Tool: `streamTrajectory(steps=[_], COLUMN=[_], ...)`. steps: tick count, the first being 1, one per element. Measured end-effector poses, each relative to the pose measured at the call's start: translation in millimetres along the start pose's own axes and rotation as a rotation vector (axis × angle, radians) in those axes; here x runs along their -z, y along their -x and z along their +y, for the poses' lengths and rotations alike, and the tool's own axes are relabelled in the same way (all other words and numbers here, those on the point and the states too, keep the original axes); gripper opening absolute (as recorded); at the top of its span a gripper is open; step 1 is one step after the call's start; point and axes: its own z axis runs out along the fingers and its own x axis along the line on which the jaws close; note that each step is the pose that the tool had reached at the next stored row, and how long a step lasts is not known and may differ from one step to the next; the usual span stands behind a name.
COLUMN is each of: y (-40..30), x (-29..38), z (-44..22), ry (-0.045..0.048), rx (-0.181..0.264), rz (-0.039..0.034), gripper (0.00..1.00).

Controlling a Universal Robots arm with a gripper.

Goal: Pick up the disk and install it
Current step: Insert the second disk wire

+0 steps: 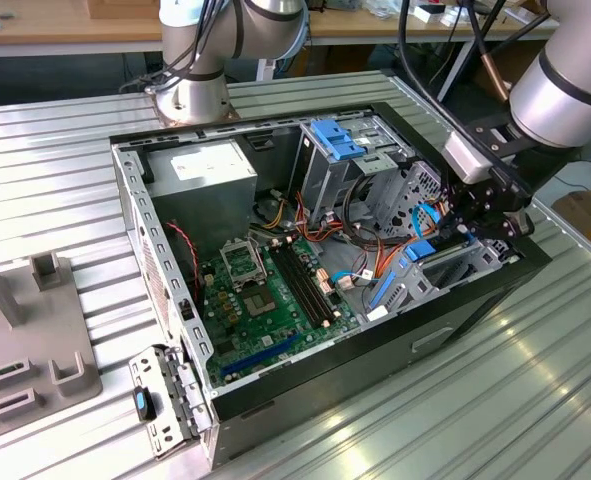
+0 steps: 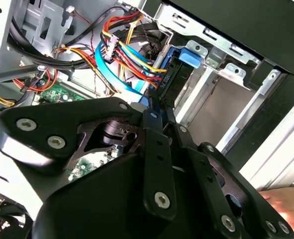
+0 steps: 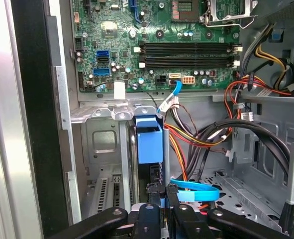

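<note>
gripper (image 3: 164, 193) clamped on the disk (image 3: 149, 144), which we saw edge-on beside the drive bay (image 3: 102, 149), lined up for sliding in.

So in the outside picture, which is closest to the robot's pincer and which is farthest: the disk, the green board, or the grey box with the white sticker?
In the exterior view, from the pincer:
1. The disk, right beside it, at the case's right end.
2. The green board, in the middle of the case floor.
3. The grey box, in the far left corner.
</note>
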Motion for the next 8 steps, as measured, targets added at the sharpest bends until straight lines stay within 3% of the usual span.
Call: streamTrajectory(steps=[8], y=[0.6], x=[-2.7], z=[-1.6], ry=[0.0], rx=[0.0], rz=[-0.0002], gripper=[0.17])
